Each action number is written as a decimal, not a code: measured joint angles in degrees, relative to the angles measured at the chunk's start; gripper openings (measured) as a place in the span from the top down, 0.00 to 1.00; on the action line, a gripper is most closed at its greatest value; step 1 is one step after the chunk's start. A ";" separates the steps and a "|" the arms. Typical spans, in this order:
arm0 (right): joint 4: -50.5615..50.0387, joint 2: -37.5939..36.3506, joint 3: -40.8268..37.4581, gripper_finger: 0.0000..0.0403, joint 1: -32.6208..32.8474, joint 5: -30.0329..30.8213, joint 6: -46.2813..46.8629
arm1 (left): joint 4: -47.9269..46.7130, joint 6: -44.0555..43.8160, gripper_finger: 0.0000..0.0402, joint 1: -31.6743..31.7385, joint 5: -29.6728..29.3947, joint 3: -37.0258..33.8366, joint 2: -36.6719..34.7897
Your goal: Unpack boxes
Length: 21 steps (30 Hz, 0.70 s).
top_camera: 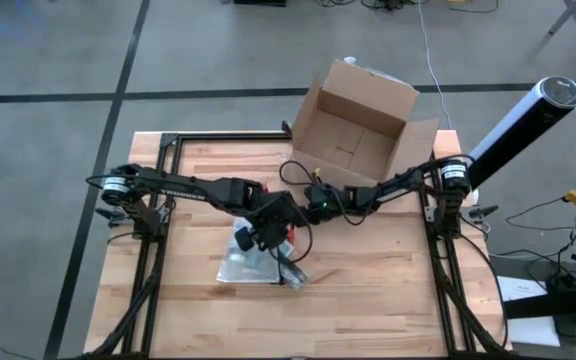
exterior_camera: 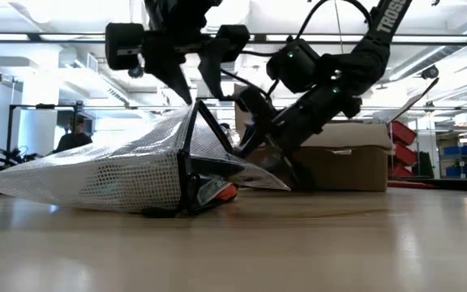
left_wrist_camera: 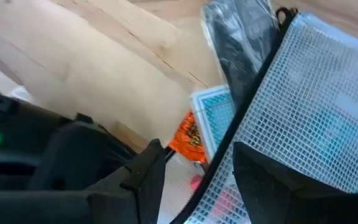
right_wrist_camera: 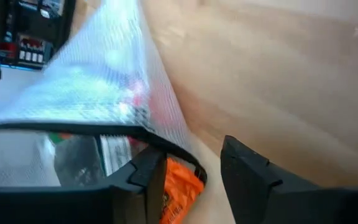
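The brown cardboard box (top_camera: 358, 130) stands open at the table's far edge, its bottom on the wood; the low view shows it (exterior_camera: 343, 162) behind the arms. A translucent mesh zip pouch (top_camera: 248, 262) lies at mid table, its mouth raised into a tent (exterior_camera: 112, 170). My left gripper (exterior_camera: 194, 93) is above it, part open over the top edge. My right gripper (right_wrist_camera: 188, 168) comes in slanting from the right, open, at the pouch's mouth; whether it touches, I cannot tell. An orange packet (left_wrist_camera: 188, 134) and a black wrapped item (left_wrist_camera: 238, 43) lie at the mouth. My left gripper is over the pouch's upper zip edge (left_wrist_camera: 229, 155), not holding it, its fingers pointing steeply down. The zip edge runs between the two fingers (left_wrist_camera: 272, 174). That edge is drawn up to a peak (exterior_camera: 194, 107), while the pouch's bottom layer stays on the table.
Black frame rails stand along the table's left (top_camera: 158, 200) and right (top_camera: 438, 230) sides. A white and black cylinder (top_camera: 523, 120) leans in beyond the right edge. Bare wood (top_camera: 368, 300) lies toward the near edge. A person (exterior_camera: 75, 134) stands in the room behind.
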 joint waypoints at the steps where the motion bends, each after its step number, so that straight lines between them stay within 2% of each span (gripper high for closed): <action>1: -0.09 0.00 0.09 0.74 -0.06 0.00 -0.35 | -0.06 -0.21 0.58 0.00 0.00 0.40 -0.02; 10: -0.68 -0.02 0.19 0.82 0.09 -2.99 -1.21 | -0.17 -0.70 0.59 0.01 -0.09 2.40 -0.04; 21: -0.23 1.92 0.55 0.83 0.10 -3.56 -1.67 | -0.34 -0.88 0.58 -0.01 -0.05 2.40 -0.04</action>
